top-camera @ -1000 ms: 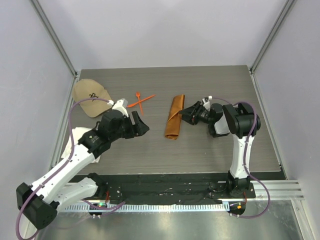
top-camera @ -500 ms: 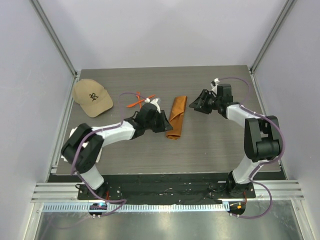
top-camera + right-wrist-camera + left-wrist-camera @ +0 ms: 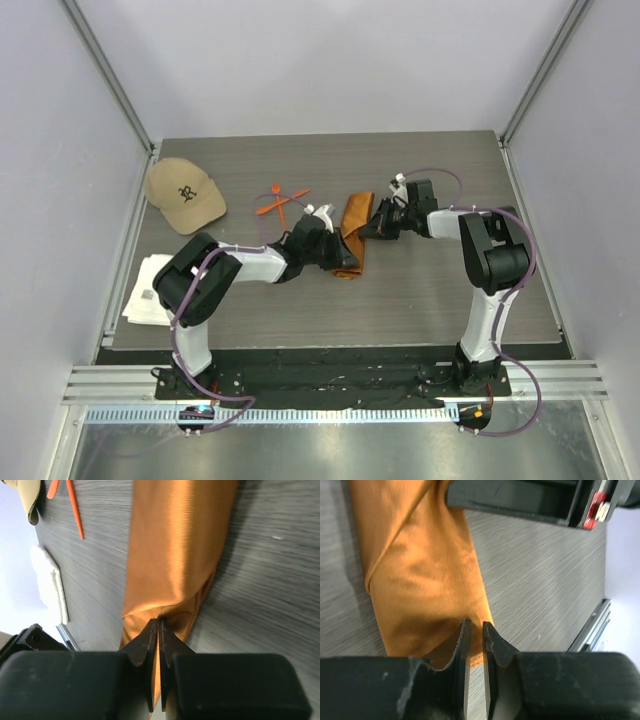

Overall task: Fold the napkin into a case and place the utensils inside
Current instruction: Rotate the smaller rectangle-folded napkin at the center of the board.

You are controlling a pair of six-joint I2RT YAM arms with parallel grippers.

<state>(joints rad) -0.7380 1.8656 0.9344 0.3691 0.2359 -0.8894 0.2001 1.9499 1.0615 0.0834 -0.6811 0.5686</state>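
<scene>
My left gripper (image 3: 476, 626) sits at the near end of the napkin (image 3: 353, 214), which lies mid-table as a narrow folded strip. The jaws are almost together but the cloth is only seen through the thin slit, beyond the fingertips, so I judge that they hold nothing yet. A little farther, my right gripper (image 3: 158, 621) is closed tight on a pucker at the strip's right edge. If the arms pull unevenly, the thin cloth may slip out or the fold may open, and the two wrists are close enough to bump. The utensils (image 3: 280, 204) lie crossed just left of the strip, so a leftward sweep could scatter them. Right of the strip the table (image 3: 430, 290) gives open room, and the cap (image 3: 185, 195) is well apart.
</scene>
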